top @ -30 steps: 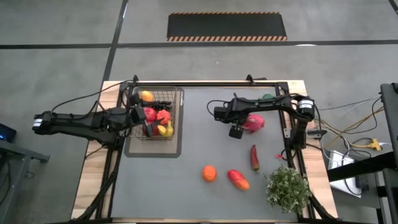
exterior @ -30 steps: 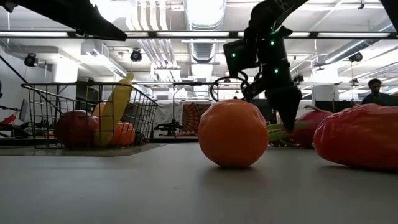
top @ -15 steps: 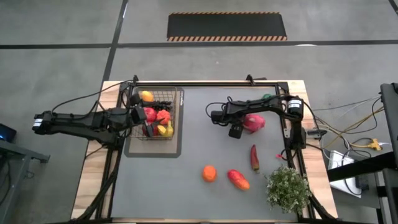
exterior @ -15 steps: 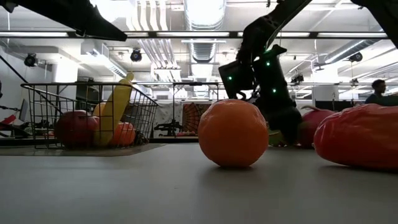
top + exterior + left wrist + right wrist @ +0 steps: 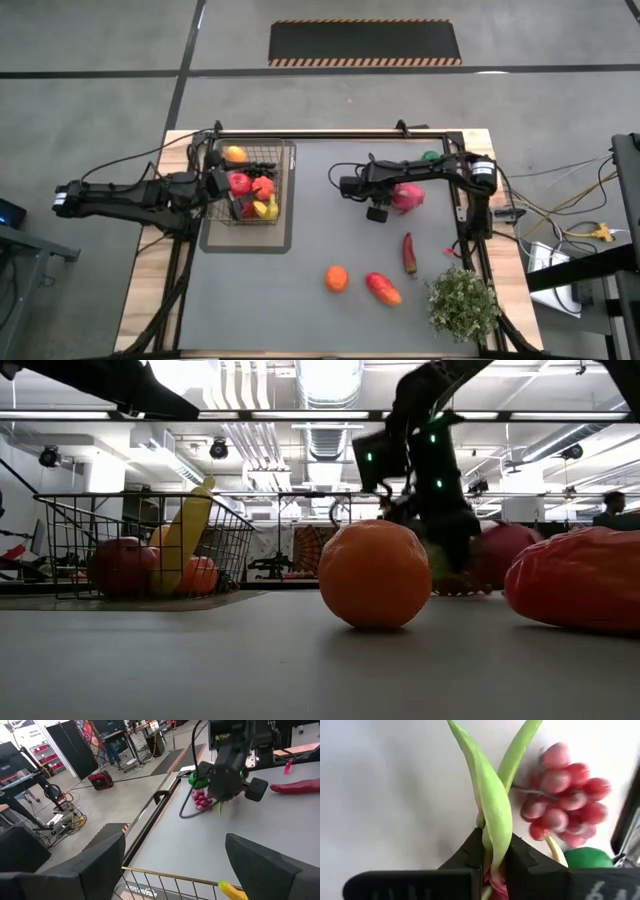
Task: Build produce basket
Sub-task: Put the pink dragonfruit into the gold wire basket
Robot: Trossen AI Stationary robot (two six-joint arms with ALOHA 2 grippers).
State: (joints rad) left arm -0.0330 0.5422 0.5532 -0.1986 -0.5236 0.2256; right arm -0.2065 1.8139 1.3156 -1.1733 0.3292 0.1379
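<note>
The dark wire basket (image 5: 250,185) stands on a grey tray at the table's left. It holds a banana (image 5: 185,530), red apples and an orange. My left gripper (image 5: 172,870) hangs open over the basket's rim. The pink dragon fruit (image 5: 408,196) lies at the far right, with my right gripper (image 5: 379,210) shut on one of its green leaves. Red grapes (image 5: 565,795) and a green lime (image 5: 590,857) lie just beyond it. An orange (image 5: 336,279), a red mango (image 5: 383,288) and a red chilli (image 5: 409,253) lie on the mat near the front. My right gripper pinches a long green leaf (image 5: 492,837) of the dragon fruit between its two fingers, near the leaf's base. The fingers come from above, pointing down. The leaf's free end sticks out past the fingertips. The fruit's body (image 5: 505,550) sits low at the table beside the gripper.
A bushy green potted plant (image 5: 463,303) stands at the near right corner. The grey tray (image 5: 247,243) reaches past the basket toward the front. Open mat lies between the basket and the right arm.
My right gripper has dipped toward the table beside the dragon fruit and has shut on its green leaf. The fruit has shifted a little in the low view.
</note>
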